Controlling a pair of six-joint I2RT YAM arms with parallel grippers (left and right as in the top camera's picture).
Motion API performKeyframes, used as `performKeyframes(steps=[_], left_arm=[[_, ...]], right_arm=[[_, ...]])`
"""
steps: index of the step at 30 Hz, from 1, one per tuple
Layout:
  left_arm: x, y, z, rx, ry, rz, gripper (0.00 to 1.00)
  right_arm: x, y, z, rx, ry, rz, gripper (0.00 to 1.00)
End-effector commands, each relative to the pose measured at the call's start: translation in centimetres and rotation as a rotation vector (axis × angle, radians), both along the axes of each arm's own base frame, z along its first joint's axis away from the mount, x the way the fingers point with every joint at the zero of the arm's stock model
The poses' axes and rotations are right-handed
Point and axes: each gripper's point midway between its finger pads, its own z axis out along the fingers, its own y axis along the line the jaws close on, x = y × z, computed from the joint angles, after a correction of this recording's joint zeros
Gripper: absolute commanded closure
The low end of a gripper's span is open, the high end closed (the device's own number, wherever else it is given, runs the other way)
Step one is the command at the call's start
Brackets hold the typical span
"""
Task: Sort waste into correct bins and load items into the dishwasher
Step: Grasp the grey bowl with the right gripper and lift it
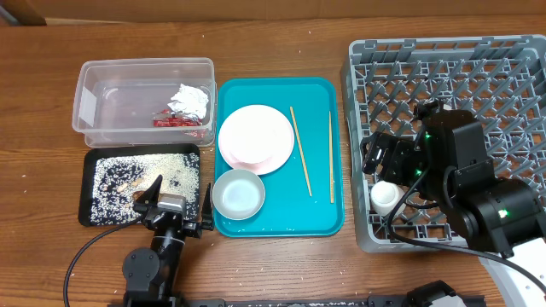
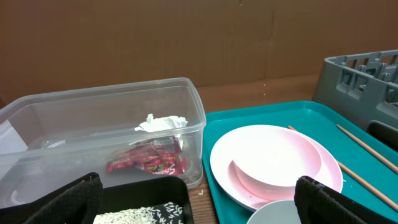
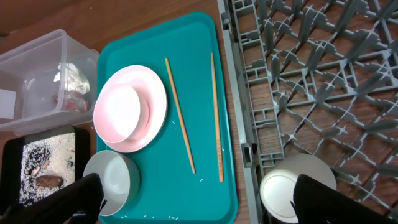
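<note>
Claws are both standing open, gripping nothing. I am seeing the left claw (image 1: 179, 193) hovering at the lower edge of the black tray (image 1: 88, 213) of food scraps (image 1: 128, 175), and the right claw (image 3: 205, 206) hanging over the left edge of the dish rack (image 1: 503, 68), near the white cup (image 1: 386, 196). Tissue (image 1: 189, 101) and wrapper (image 1: 175, 121) are lying in the clear tub (image 1: 85, 102). Plates (image 1: 254, 138), bowl (image 1: 238, 194) and chopsticks (image 1: 300, 152) are resting on the teal tray (image 1: 281, 209).

Clear glossy plastic tub (image 1: 141, 98), wooden chopsticks (image 1: 300, 151)
</note>
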Motion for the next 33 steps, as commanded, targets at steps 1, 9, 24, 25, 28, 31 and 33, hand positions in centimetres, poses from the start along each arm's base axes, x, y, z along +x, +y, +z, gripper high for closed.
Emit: performKeyframes(steps=[1, 9, 24, 25, 28, 31, 33], left_arm=[[0.0, 0.0, 0.0, -0.018, -0.005, -0.003, 0.00], [0.0, 0.0, 0.0, -0.017, -0.005, -0.003, 0.00], [0.0, 0.0, 0.0, -0.017, -0.005, -0.003, 0.00], [0.0, 0.0, 0.0, -0.018, -0.005, -0.003, 0.00], [0.0, 0.0, 0.0, -0.018, -0.005, -0.003, 0.00], [0.0, 0.0, 0.0, -0.017, -0.005, -0.003, 0.00], [0.0, 0.0, 0.0, -0.017, -0.005, -0.003, 0.00]], right_arm=[[0.2, 0.2, 0.9, 0.016, -0.027, 0.009, 0.00], [-0.5, 7.8, 3.0, 0.268, -0.039, 0.310, 0.10], [0.4, 19.1, -13.2, -0.020, 0.291, 0.317, 0.26], [0.4, 19.8, -14.1, 0.000, 0.316, 0.323, 0.27], [-0.1, 22.0, -16.6, 0.060, 0.399, 0.379, 0.37], [-0.1, 22.1, -19.5, 0.045, 0.468, 0.329, 0.43], [-0.2, 22.0, -20.8, 0.034, 0.502, 0.302, 0.48]])
